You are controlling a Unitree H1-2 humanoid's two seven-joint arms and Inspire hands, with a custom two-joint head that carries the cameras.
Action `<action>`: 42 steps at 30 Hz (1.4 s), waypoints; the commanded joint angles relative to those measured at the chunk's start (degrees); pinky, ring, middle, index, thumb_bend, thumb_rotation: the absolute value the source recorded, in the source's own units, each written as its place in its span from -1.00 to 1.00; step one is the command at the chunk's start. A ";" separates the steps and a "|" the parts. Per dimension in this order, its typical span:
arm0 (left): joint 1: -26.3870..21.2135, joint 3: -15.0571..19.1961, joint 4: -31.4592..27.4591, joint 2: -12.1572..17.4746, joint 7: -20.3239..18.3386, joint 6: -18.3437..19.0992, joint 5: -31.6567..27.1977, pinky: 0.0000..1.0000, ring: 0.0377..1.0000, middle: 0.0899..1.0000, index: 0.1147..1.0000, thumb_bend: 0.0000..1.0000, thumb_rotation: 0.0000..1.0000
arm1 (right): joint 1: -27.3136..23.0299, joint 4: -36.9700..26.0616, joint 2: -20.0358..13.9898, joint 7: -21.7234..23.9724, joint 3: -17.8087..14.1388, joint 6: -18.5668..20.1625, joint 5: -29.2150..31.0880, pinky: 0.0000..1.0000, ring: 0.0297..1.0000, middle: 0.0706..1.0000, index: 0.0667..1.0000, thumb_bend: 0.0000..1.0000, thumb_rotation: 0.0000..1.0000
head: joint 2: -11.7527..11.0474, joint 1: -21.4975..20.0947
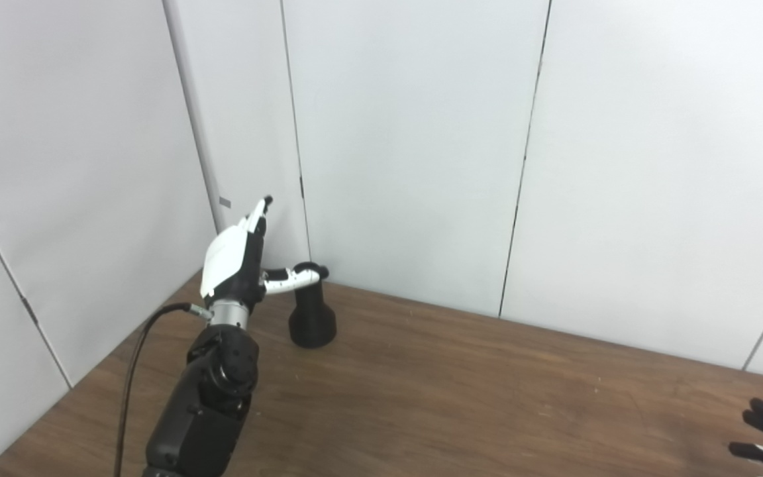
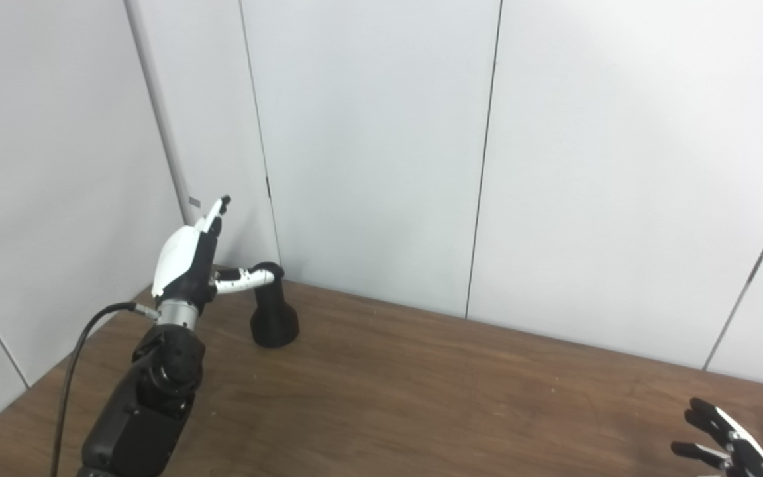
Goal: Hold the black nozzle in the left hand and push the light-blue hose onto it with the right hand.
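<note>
Black and flared at its base, the nozzle (image 1: 311, 311) stands upright on the brown table (image 1: 461, 397), just right of the left robot hand (image 1: 236, 258), whose spread fingers grip nothing. The right robot hand (image 2: 726, 444) hangs well apart, fingers spread.

The brown wooden table (image 1: 461, 397) meets pale wall panels at its far edge. 1 black nozzle (image 1: 311, 311) stands upright on it near the far left corner.
</note>
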 commanded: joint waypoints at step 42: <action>-1.42 -6.76 12.50 3.09 -2.89 2.90 -4.32 1.00 0.99 0.82 0.78 1.00 -0.21 | -1.89 -3.52 -1.37 -0.45 0.76 -0.77 -1.26 0.00 0.39 0.66 0.68 0.48 -1.00 | 1.61 -2.19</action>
